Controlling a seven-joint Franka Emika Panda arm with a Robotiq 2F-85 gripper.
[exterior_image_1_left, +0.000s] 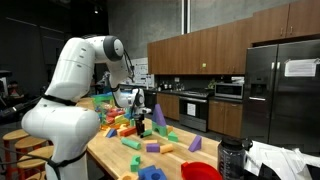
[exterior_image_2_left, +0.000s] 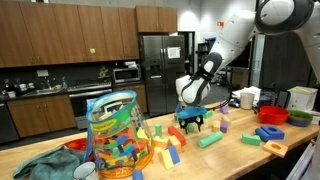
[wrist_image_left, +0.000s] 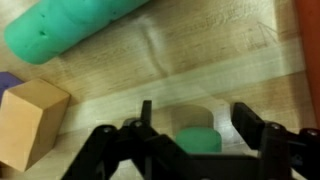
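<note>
We read this as the grasp step. The pincer (wrist_image_left: 195, 112) is down at the table (wrist_image_left: 200, 60), jaws apart, gripping nothing. The small green block (wrist_image_left: 197, 141) sits between the fingers, roughly centred, with a gap on each side as far as we can tell. Reference is the wooden cube (wrist_image_left: 30, 122): in the wrist view the block lies to its right, clear of it. The green cylinder (wrist_image_left: 75, 28) lies above the cube. The next move calls for a square close on the block, with no drift toward the cube.
</note>
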